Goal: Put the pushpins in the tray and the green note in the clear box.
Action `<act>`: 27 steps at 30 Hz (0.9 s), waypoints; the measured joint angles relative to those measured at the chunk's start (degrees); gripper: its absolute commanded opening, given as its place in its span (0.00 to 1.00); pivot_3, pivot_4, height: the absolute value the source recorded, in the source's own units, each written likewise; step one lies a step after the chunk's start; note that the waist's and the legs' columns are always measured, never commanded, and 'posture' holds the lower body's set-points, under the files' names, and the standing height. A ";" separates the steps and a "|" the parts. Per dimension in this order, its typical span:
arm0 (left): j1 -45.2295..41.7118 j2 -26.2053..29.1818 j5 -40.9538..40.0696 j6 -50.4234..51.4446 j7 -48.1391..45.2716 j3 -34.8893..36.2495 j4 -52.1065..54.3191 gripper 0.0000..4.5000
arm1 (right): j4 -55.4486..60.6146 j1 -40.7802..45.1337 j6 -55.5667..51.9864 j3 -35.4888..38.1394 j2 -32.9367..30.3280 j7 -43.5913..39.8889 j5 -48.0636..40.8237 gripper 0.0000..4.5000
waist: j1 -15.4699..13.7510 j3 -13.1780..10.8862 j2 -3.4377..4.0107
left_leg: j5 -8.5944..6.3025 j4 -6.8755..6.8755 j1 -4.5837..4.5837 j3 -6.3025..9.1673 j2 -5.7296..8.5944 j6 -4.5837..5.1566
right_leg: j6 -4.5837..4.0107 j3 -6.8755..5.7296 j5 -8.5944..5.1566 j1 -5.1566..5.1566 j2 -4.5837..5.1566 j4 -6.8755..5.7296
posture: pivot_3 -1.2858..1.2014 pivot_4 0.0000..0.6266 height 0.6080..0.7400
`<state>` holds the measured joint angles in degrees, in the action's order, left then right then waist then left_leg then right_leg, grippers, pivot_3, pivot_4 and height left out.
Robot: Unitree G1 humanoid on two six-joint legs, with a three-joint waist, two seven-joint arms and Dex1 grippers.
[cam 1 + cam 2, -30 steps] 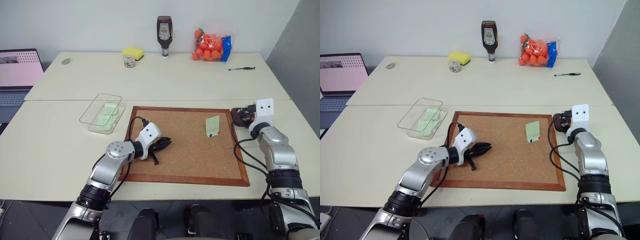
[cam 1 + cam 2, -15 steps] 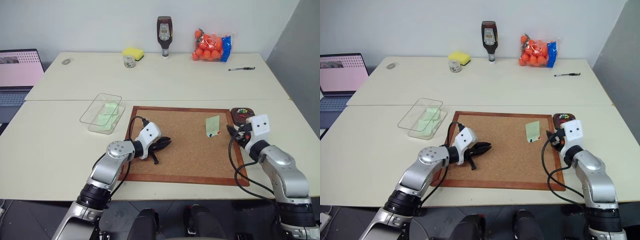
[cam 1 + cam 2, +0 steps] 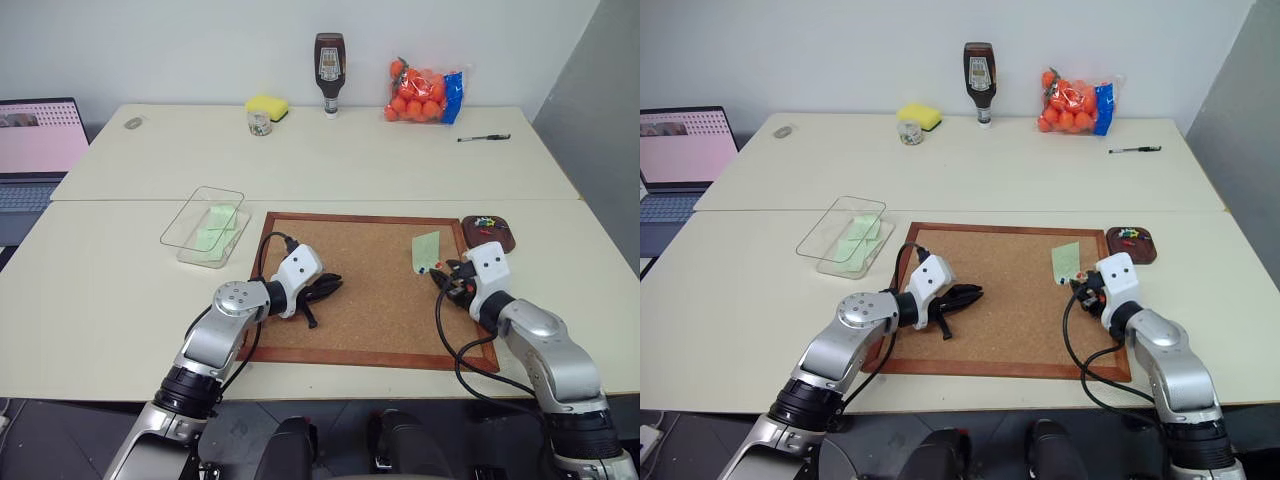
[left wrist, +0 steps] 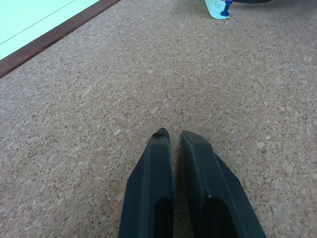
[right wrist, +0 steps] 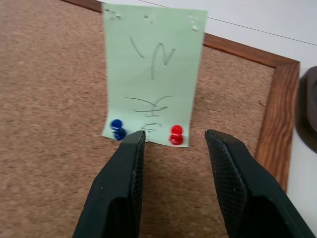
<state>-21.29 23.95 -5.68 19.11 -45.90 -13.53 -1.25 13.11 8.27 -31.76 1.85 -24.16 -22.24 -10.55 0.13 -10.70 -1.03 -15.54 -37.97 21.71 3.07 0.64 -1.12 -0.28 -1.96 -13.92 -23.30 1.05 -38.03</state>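
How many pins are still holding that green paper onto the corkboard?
2. A blue pushpin sits at one near corner of the green note and a red pushpin at the other, just ahead of the right gripper. More lie in the tray.

Both arms are silver-grey metal with rounded joint housings and black bands between segments. Each wrist carries a white boxy block; the right one bears two small dark dots, perhaps screws. Black cables loop beside each forearm. The left gripper and right gripper have tapered black fingers.
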 measured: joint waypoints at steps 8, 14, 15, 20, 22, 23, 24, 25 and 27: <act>-0.01 0.00 0.00 -0.61 -0.01 -0.01 -0.33 0.10 | -1.64 1.11 0.68 0.00 0.61 0.03 0.33 0.37 | 0.00 0.00 0.00 | 0.00 0.00 0.00 -0.02 0.00 0.00 | 0.00 0.02 0.00 0.00 0.00 0.00 | 0.52 0.24 1.00; -0.06 0.00 -0.01 -0.80 -0.13 -0.01 -0.53 0.10 | -2.33 1.56 1.01 0.00 1.27 0.02 0.34 0.13 | 0.00 0.00 0.00 | 0.00 0.00 0.00 -0.01 0.00 0.00 | 0.00 0.02 0.00 0.00 0.00 0.00 | 0.52 0.24 1.00; -0.06 0.00 -0.01 -0.80 -0.13 -0.01 -0.53 0.10 | -2.36 1.59 1.01 0.00 1.28 -0.01 0.35 0.09 | 0.00 0.00 0.00 | 0.00 0.00 0.00 -0.02 0.00 0.00 | 0.00 0.02 0.00 0.00 0.00 0.00 | 0.52 0.24 1.00; -0.06 -0.01 -0.01 -0.80 -0.10 0.00 -0.52 0.10 | -2.35 1.66 1.11 -0.34 1.27 -0.23 0.33 0.00 | 0.00 0.00 0.00 | 0.00 0.00 0.00 -0.01 0.00 0.00 | 0.00 0.02 0.00 0.00 0.00 0.00 | 0.52 0.24 1.00; -0.05 -0.01 -0.01 -0.80 -0.07 -0.01 -0.52 0.10 | -2.35 1.66 1.11 -0.32 1.28 -0.23 0.24 0.00 | 0.00 0.00 0.00 | 0.00 0.00 0.00 -0.01 0.00 0.00 | 0.00 0.01 0.00 0.00 0.00 0.00 | 0.52 0.24 1.00; -0.04 -0.01 -0.01 -0.81 -0.05 0.00 -0.52 0.10 | -2.35 1.66 1.11 -0.25 1.39 -0.23 0.18 0.00 | 0.00 0.00 0.00 | 0.00 0.00 0.00 -0.01 0.00 0.00 | 0.00 0.01 0.00 0.00 0.00 0.00 | 0.52 0.24 1.00; -0.04 -0.01 -0.01 -0.81 -0.01 0.00 -0.51 0.10 | -2.35 1.66 1.10 -0.17 1.53 -0.23 0.12 0.00 | 0.00 0.00 0.00 | 0.00 0.00 0.00 -0.01 0.00 0.00 | 0.00 0.01 0.00 0.00 0.00 0.00 | 0.52 0.24 1.00; -0.04 -0.01 -0.01 -0.81 0.04 0.00 -0.50 0.10 | -2.35 1.66 1.05 0.12 1.80 -0.24 -0.22 0.00 | 0.00 0.00 0.00 | 0.00 0.00 0.00 -0.01 0.00 0.00 | 0.00 0.01 0.00 0.00 0.00 0.00 | 0.52 0.24 1.00; -0.04 -0.01 -0.01 -0.81 0.11 0.00 -0.47 0.10 | -2.34 1.66 1.05 0.42 1.99 -0.25 -0.62 0.00 | 0.00 0.00 0.00 | 0.00 0.00 0.00 -0.01 0.00 0.00 | 0.00 0.01 0.00 0.00 0.00 0.00 | 0.52 0.24 1.00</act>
<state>-21.33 23.94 -5.68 18.29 -45.79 -13.53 -1.72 10.77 9.93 -30.71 2.27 -22.16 -22.49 -11.17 0.13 -10.70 -1.03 -15.54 -37.97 21.71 3.06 0.64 -1.12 -0.28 -1.94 -13.92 -23.30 1.06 -38.03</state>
